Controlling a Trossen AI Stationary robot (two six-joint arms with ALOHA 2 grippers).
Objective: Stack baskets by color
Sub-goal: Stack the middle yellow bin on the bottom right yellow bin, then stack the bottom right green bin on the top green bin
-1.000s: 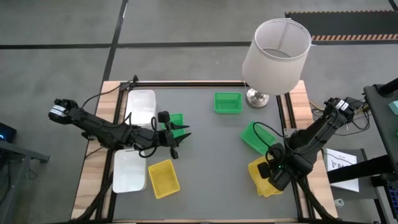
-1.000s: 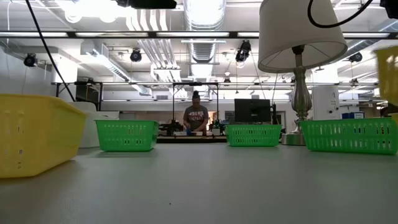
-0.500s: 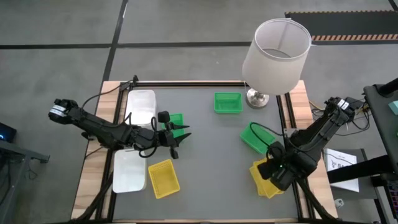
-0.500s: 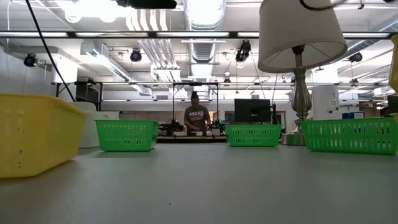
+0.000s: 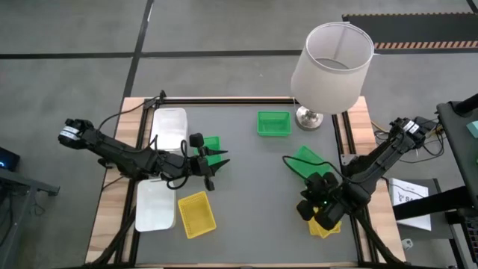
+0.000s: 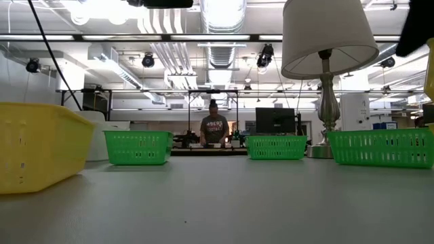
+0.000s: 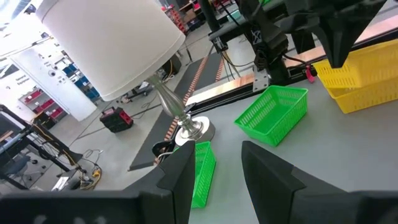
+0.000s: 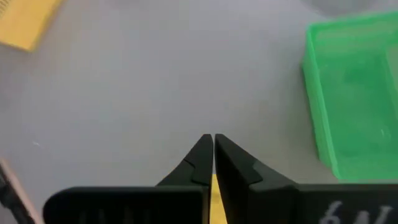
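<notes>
Two white baskets lie at the table's left, one far [image 5: 170, 127] and one near [image 5: 155, 205]. A yellow basket [image 5: 197, 214] sits beside the near one. Green baskets stand at left centre [image 5: 212, 143], far centre [image 5: 273, 123] and right [image 5: 305, 163]. My left gripper [image 5: 215, 160] hovers open over the left green basket, nothing between its fingers [image 7: 217, 180]. My right gripper [image 5: 306, 200] is shut [image 8: 212, 146], slanting down over the stacked yellow baskets [image 5: 327, 226] at the near right. A strip of yellow [image 8: 215, 199] shows behind its tips.
A lamp with a large white shade [image 5: 332, 63] stands at the far right corner on a metal foot [image 5: 308, 117]. Bare grey tabletop [image 5: 254, 194] lies between the two arms. A person [image 6: 213, 129] stands in the room beyond the table.
My right gripper has swung a little toward the table's left and rolled about its own line above the yellow stack, so it now covers more of it. In the low view the yellow at the right edge has drawn back, and the dark gripper has come in at the upper right.
</notes>
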